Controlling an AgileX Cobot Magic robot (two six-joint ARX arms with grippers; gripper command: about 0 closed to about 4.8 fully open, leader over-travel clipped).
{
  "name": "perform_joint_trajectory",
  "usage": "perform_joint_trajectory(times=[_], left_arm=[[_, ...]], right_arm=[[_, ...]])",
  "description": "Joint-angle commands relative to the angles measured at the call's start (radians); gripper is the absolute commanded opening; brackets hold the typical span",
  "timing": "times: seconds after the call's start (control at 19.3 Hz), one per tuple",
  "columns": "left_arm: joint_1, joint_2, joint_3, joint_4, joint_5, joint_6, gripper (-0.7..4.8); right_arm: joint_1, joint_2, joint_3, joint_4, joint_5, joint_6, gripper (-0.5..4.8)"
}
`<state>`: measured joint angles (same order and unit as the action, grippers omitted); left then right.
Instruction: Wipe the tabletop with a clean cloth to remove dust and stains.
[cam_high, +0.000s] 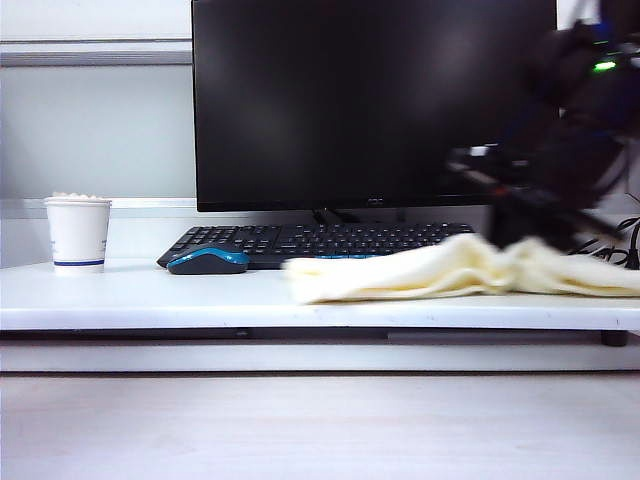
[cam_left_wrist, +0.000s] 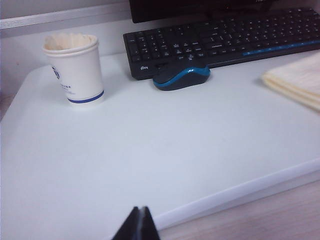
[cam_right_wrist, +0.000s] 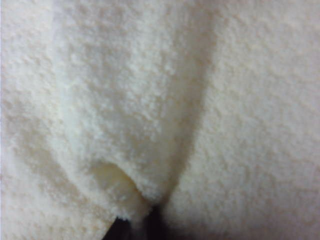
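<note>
— Cream-yellow, soft, rumpled: the long towel cloth (cam_high: 460, 272) lies on the right half of the long flat white bench (cam_high: 140, 295), its left end just right of the blue-and-black mouse (cam_high: 208, 261). What do the wrist views add?

— The right wrist view is filled with that cloth (cam_right_wrist: 150, 100), its pile and a deep fold; only a dark tip of the right tool (cam_right_wrist: 131, 226) shows at the fold's end. The exterior view has that arm as a dark blur over the cloth's right part, in front of the black monitor (cam_high: 370, 100).

— And its jaws?

— Pressed together; the fabric bunches right at them, so it reads as pinching the cloth.

— The left side?

— The left tool (cam_left_wrist: 139, 225) appears only in its own wrist view, tips pressed together, holding nothing, just above the bench's near edge. The cloth's end (cam_left_wrist: 297, 82) lies well apart from it, to the far right.

— Room to move?

— Bare white surface spans from the near edge to the black keyboard (cam_left_wrist: 225, 37) and the white paper cup (cam_left_wrist: 76, 67) at the far left. The rounded left corner shows there too.
</note>
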<state>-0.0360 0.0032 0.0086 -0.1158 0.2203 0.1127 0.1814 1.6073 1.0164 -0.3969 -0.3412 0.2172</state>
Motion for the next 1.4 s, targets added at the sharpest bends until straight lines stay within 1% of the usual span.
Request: perform_joint_trajectory(times=[0.05,0.16,0.21,0.31,0.47,0.62,0.73,0.93,1.09,1.19,1.4], left_arm=[[0.001,0.0,0.0,0.013,0.001,0.0,-0.06],[0.001,0.0,0.0,0.013,0.001,0.0,-0.06],[0.001,0.0,0.0,0.013,0.0,0.0,-0.06],[0.001,0.0,0.0,0.013,0.001,0.0,-0.06],[0.001,0.0,0.0,0.013,0.001,0.0,-0.06],[0.001,0.0,0.0,0.013,0.001,0.0,-0.06],[0.001,0.0,0.0,0.013,0.001,0.0,-0.06],[0.001,0.0,0.0,0.013,0.002,-0.001,-0.06],[0.001,0.0,0.0,0.013,0.002,-0.001,-0.06],[0.001,0.0,0.0,0.013,0.004,-0.002,-0.06],[0.001,0.0,0.0,0.013,0.005,-0.002,-0.06]], right_arm=[[-0.04,-0.03,-0.004,-0.027,0.025,-0.02,-0.09],[-0.028,-0.036,-0.004,-0.013,0.02,-0.019,-0.09],[-0.005,-0.036,-0.004,-0.002,0.021,-0.01,-0.09],[0.056,-0.035,-0.004,0.037,0.026,0.025,-0.09],[0.17,-0.018,-0.004,0.147,0.028,0.116,-0.09],[0.286,0.052,0.017,0.238,0.027,0.203,-0.09],[0.36,0.126,0.061,0.246,0.025,0.229,-0.09],[0.493,0.278,0.218,0.248,0.032,0.259,-0.09],[0.549,0.372,0.358,0.246,0.031,0.303,-0.09],[0.57,0.401,0.42,0.245,0.032,0.308,-0.09],[0.58,0.402,0.436,0.23,0.035,0.306,-0.09]])
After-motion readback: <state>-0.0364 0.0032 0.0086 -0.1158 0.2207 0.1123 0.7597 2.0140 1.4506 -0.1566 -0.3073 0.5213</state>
